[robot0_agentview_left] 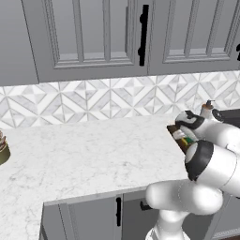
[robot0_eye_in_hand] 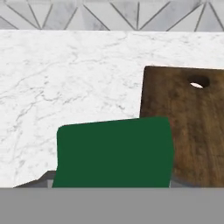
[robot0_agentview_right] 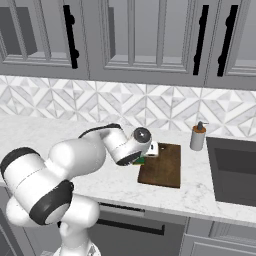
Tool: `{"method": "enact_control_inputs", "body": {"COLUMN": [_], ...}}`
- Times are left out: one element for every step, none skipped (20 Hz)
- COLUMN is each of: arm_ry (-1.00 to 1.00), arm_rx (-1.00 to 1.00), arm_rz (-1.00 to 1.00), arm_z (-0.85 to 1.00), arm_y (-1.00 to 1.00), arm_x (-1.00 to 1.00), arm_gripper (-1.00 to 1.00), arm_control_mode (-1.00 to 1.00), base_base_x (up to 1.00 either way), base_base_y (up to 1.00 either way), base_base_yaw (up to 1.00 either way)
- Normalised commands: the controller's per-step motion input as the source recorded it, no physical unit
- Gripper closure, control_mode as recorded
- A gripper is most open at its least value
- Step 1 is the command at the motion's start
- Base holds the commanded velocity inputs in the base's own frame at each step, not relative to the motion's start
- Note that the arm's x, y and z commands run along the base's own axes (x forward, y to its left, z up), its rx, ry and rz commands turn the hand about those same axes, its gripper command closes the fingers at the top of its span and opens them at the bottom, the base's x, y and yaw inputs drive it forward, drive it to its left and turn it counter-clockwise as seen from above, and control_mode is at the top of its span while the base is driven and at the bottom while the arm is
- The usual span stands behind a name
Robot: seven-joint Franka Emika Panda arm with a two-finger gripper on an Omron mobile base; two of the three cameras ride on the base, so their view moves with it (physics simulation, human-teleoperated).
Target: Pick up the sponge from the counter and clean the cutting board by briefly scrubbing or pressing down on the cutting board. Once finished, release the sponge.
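The sponge (robot0_eye_in_hand: 113, 153) shows its dark green top close up in the hand view, hanging over the white counter (robot0_eye_in_hand: 65, 78) with its right end overlapping the left edge of the dark brown cutting board (robot0_eye_in_hand: 188, 127). My gripper (robot0_agentview_right: 144, 156) is shut on the sponge (robot0_agentview_right: 139, 161) at the board's left edge; its fingertips are hidden behind the sponge. In the right base view the cutting board (robot0_agentview_right: 162, 165) lies just right of the hand. In the left base view the arm covers most of the board (robot0_agentview_left: 179, 142).
A brown-and-white soap bottle (robot0_agentview_right: 198, 136) stands behind the board's right side, next to a dark sink (robot0_agentview_right: 235, 170). A tiled backsplash and grey wall cabinets rise behind. Open marble counter (robot0_agentview_left: 93, 154) stretches left, with a small object (robot0_agentview_left: 3, 149) at its far-left edge.
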Motion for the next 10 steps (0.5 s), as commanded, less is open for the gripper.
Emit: {"method": "enact_control_inputs", "body": {"arm_ry": [0.16, 0.16, 0.15, 0.13, 0.09, 0.07, 0.05, 0.03, 0.02, 0.00], "arm_rx": [0.00, -0.01, -0.03, -0.03, -0.05, -0.04, -0.04, -0.04, -0.05, -0.05], "arm_rz": [0.00, 0.00, 0.00, 0.00, 0.00, 0.00, 0.00, 0.00, 0.00, 0.00], "arm_z": [0.61, 0.48, 0.35, 0.11, 0.00, 0.00, 0.00, -0.09, -0.27, -0.44], "arm_y": [0.67, 0.74, 0.79, 0.79, 0.76, 0.69, 0.56, 0.46, 0.34, 0.26], "arm_x": [0.00, 0.00, 0.00, 0.00, 0.00, 0.00, 0.00, 0.00, 0.00, 0.00], "arm_gripper": [1.00, 1.00, 1.00, 1.00, 1.00, 1.00, 1.00, 1.00, 1.00, 1.00], "arm_control_mode": [-1.00, -1.00, -1.00, -1.00, -1.00, -1.00, -1.00, -1.00, -1.00, -1.00], "base_base_x": [0.00, 0.00, 0.00, 0.00, 0.00, 0.00, 0.00, 0.00, 0.00, 0.00], "base_base_y": [0.00, 0.00, 0.00, 0.00, 0.00, 0.00, 0.00, 0.00, 0.00, 0.00], "base_base_yaw": [0.00, 0.00, 0.00, 0.00, 0.00, 0.00, 0.00, 0.00, 0.00, 0.00]}}
